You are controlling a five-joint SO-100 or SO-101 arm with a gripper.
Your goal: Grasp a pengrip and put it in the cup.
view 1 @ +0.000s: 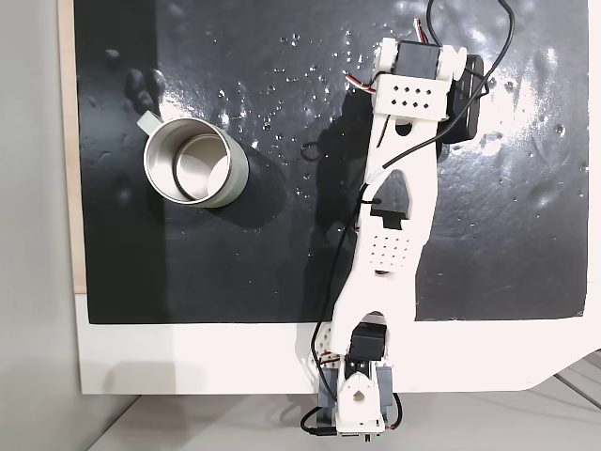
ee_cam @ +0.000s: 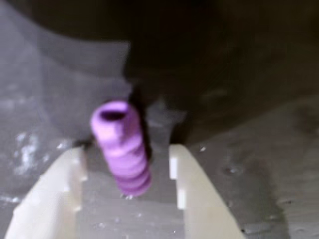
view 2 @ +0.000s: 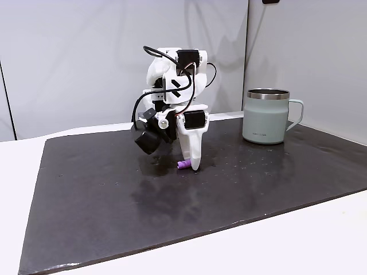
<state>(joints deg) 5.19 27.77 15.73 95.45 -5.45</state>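
Pengrip [ee_cam: 122, 149] lies between the spread fingers of the gripper [ee_cam: 127, 174], nearer one finger, far from the cup [view 2: 265, 116]; centre it, then close gently.

1. My gripper [ee_cam: 124, 172] is down at the black mat [view 2: 103, 189], fingertips either side of the pengrip [ee_cam: 122, 147], gap on both sides in the wrist view.
2. The pengrip [view 2: 183, 165] lies flat on the mat, nothing else against it.
3. The cup [view 1: 195, 166] stands well apart from me, upright, mouth open and unobstructed in a fixed view.
4. The mat between me and the cup [view 2: 266, 116] is bare apart from small glossy specks [view 1: 282, 70].
5. The cup's handle [view 2: 296, 112] points away from my arm.
6. My own arm and its cables [view 1: 399, 141] span the mat behind the gripper.
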